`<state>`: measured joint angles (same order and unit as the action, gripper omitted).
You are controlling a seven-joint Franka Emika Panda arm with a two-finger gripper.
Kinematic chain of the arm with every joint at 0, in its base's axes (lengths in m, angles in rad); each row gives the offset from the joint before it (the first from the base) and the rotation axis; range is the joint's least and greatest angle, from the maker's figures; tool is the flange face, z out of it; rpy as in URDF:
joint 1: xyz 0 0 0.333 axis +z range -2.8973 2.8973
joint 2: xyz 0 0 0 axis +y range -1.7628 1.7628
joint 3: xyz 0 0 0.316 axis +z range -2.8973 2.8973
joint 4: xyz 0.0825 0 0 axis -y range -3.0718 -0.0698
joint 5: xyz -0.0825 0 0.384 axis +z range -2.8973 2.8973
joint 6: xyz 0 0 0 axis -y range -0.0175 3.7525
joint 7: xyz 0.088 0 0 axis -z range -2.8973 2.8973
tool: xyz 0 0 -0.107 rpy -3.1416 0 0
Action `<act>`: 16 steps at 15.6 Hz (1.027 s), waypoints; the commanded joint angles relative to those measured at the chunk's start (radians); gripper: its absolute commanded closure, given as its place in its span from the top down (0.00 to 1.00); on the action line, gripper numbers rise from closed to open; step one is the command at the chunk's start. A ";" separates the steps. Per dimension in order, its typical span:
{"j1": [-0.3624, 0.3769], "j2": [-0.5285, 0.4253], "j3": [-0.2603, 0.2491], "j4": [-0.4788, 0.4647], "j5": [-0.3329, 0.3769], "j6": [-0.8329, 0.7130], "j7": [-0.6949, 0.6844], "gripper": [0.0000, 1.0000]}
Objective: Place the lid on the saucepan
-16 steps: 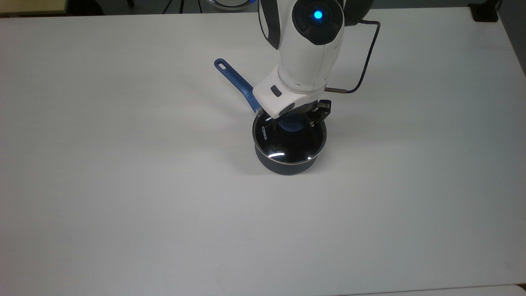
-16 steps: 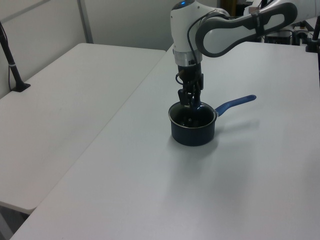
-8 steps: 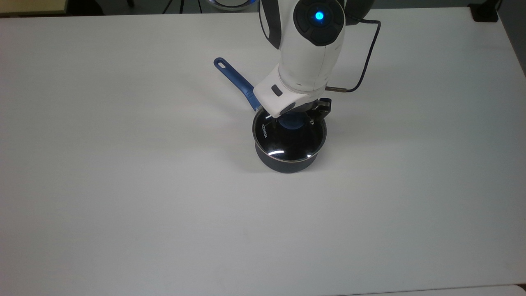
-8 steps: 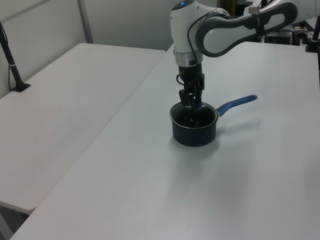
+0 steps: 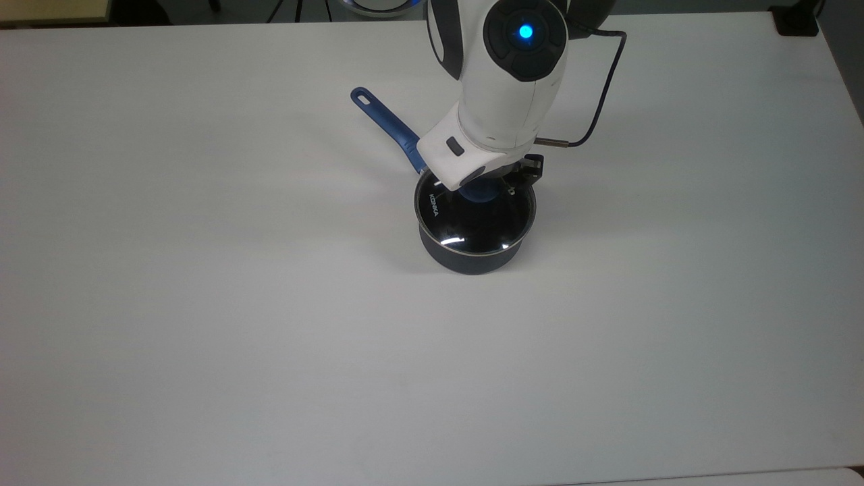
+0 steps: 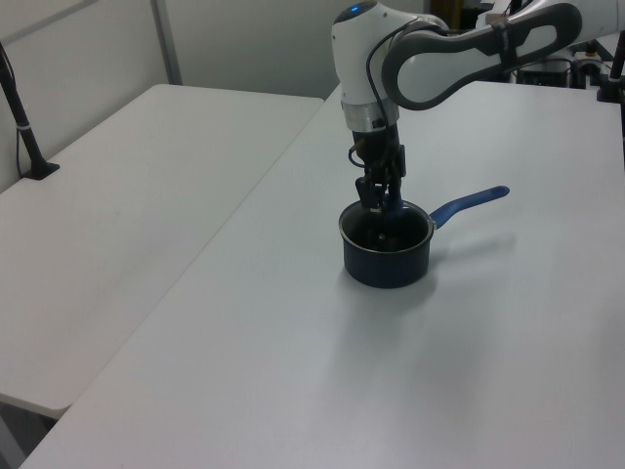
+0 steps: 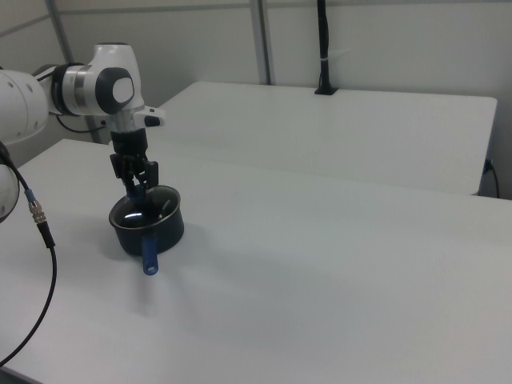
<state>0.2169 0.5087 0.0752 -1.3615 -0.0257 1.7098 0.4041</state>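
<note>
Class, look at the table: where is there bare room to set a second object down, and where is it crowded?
The table is bare from the saucepan to the top view's near, left and right edges. It is crowded where the gripper hangs over the lid and the blue handle.

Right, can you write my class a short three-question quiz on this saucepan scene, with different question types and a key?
1. True or false: the lid lies on top of the saucepan.
2. In the top view, the saucepan's handle points toward the picture's: A) upper left, B) lower right, C) bottom edge.
3. Fill in: the claw is at the lid's blue ____.

Key: 1 true; 2 A; 3 knob.
</note>
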 commanded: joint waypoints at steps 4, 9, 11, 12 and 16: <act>-0.008 0.001 0.003 -0.007 0.050 -0.090 0.004 0.24; -0.017 0.001 0.001 -0.007 0.082 -0.130 0.007 0.33; -0.017 0.001 0.001 -0.008 0.079 -0.121 0.034 0.59; -0.017 0.001 0.001 -0.010 0.076 -0.113 0.053 0.70; -0.017 0.001 0.000 -0.011 0.066 -0.090 0.053 1.00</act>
<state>0.2010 0.5163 0.0752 -1.3636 0.0333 1.6169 0.4380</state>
